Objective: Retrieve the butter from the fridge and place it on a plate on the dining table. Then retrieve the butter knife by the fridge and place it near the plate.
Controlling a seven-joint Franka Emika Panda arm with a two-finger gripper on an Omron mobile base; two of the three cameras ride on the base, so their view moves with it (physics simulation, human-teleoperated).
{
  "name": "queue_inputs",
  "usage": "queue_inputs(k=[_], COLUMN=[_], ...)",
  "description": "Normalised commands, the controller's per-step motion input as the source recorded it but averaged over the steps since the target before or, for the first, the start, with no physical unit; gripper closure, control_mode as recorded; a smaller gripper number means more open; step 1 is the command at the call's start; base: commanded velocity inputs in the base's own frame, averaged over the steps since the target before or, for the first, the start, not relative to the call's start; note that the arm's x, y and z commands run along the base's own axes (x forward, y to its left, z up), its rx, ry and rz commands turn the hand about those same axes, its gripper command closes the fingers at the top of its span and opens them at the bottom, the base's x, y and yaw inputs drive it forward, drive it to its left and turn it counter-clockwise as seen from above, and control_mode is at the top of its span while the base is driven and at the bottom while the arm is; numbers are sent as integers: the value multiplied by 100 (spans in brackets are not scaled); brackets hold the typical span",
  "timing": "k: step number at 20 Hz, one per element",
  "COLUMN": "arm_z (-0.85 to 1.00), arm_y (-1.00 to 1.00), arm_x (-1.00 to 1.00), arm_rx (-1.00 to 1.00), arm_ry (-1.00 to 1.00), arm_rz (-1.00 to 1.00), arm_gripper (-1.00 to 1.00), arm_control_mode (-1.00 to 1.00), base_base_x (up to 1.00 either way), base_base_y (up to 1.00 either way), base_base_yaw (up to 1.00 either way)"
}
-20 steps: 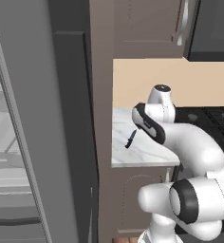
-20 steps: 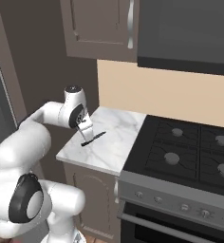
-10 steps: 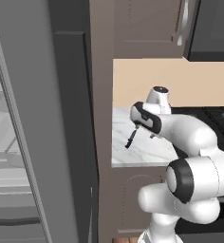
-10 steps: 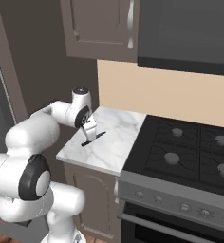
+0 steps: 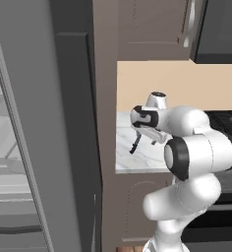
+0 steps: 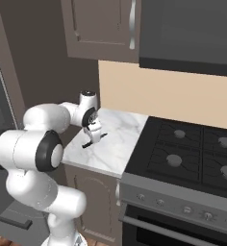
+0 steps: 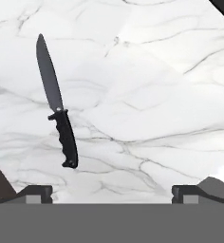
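Note:
The butter knife, with a dark blade and a black handle, lies flat on a white marble counter beside the fridge. My gripper hovers just above the counter and stands open, nothing between its fingertips. In the hand view the knife sits left of centre, ahead of the left fingertip. From the base views the gripper hangs directly over the knife. The fridge door is open, with shelves showing inside. The butter, the plate and the dining table are out of view.
A black gas stove adjoins the counter on the right. Brown upper cabinets and a dark hood hang above. A tall dark panel separates fridge and counter. The counter's front edge is near the knife.
The arm's elbow and shoulder links have risen, and the hand has shifted slightly over the knife. The knife has not moved and the jaws stay open.

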Motion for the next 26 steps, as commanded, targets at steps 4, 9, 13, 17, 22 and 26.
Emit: queue_inputs(k=[4, 9, 13, 17, 22, 26], arm_z=[-25, -26, -35, -32, -19, -14], arm_y=[5, 9, 7, 18, 14, 0], arm_x=[35, 17, 9, 12, 17, 12], arm_rx=[2, 2, 0, 0, 0, 0], arm_ry=[5, 2, 0, 0, 0, 0], arm_rz=[0, 0, 0, 0, 0, 0], arm_gripper=[-100, -100, -100, -100, -100, -100], arm_control_mode=[-100, -100, -100, -100, -100, -100], base_base_x=[0, 0, 0, 0, 0, 0], base_base_y=[0, 0, 0, 0, 0, 0], base_base_yaw=[0, 0, 0, 0, 0, 0])
